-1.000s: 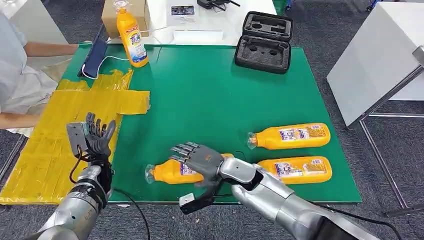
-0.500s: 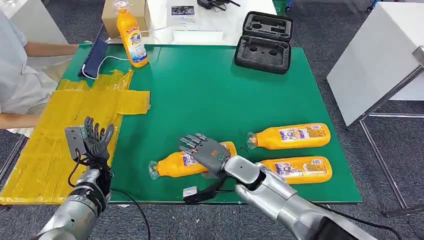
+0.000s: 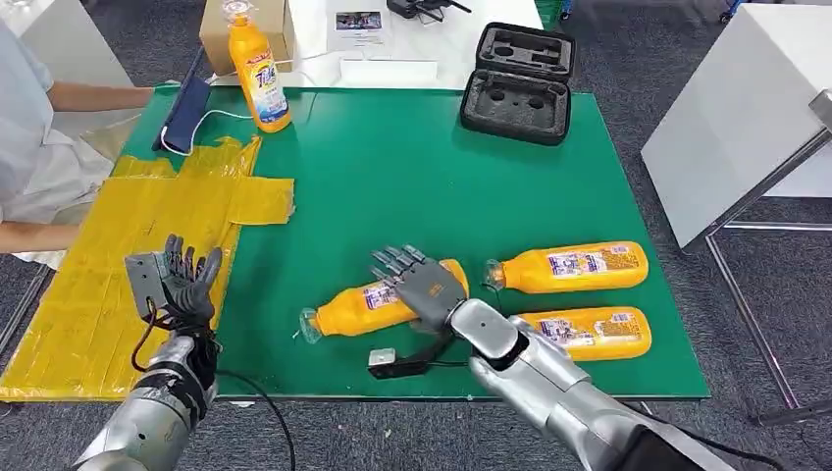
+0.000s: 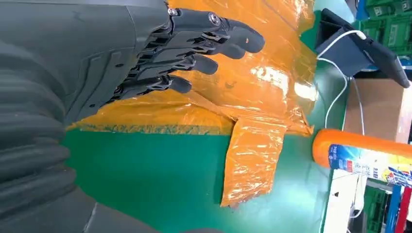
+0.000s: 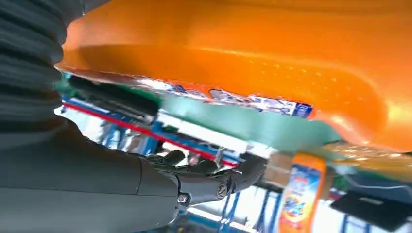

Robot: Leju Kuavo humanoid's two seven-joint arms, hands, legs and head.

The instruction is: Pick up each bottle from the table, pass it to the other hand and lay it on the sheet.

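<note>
An orange bottle [image 3: 368,306] lies tilted on the green table [image 3: 392,177], neck toward the near left. My right hand [image 3: 422,285] lies over its thick end, fingers stretched out; the thumb is hidden. In the right wrist view the bottle [image 5: 272,63] sits close above the straight fingers [image 5: 209,177]. Two more orange bottles [image 3: 574,267] [image 3: 584,332] lie to the right. Another bottle [image 3: 260,74] stands upright at the far left. My left hand [image 3: 182,280] is raised and holds nothing, fingers apart, over the right part of the yellow sheet [image 3: 118,255].
A black foam case [image 3: 520,83] sits open at the far side. A dark tablet with a white cable [image 3: 184,113] lies by the sheet's far corner. A person [image 3: 29,137] sits at the left edge. A white table [image 3: 746,108] stands to the right.
My right hand has moved right and away from me on the bottle, which swung with it, its thick end going farther off. My left hand sank slightly.
</note>
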